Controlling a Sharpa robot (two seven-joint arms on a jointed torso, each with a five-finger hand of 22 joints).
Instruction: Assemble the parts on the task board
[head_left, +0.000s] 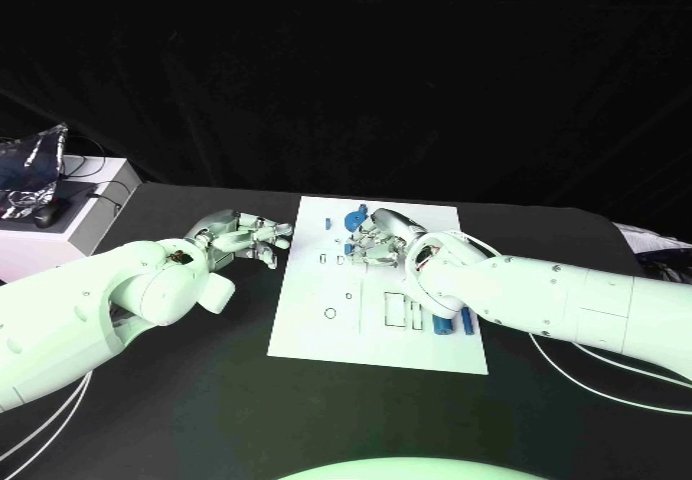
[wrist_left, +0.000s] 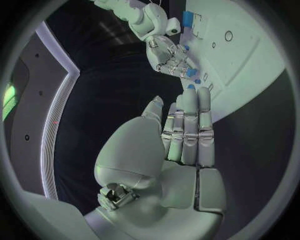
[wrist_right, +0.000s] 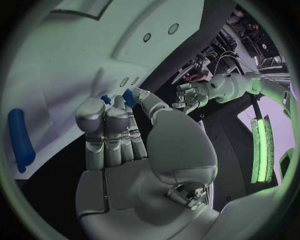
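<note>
The white task board (head_left: 378, 335) lies in the middle of the black table. My right hand (head_left: 378, 241) is over its far part, and a small blue part (wrist_right: 128, 97) sits pinched between its thumb and a fingertip. Another small blue part (wrist_right: 105, 99) lies on the board just beyond the fingers. A round blue part (head_left: 359, 214) lies at the board's far edge. Long blue bars (head_left: 466, 320) lie at the board's right side, partly under my right forearm. My left hand (head_left: 242, 238) hovers beside the board's left edge, with its fingers (wrist_left: 187, 125) straight and holding nothing.
A white box (head_left: 65, 225) with crumpled foil and cables on it stands at the table's back left. White cables (head_left: 584, 385) run over the table at the right. The board has rectangular slots (head_left: 397, 308) and a round hole (head_left: 330, 313) near its middle.
</note>
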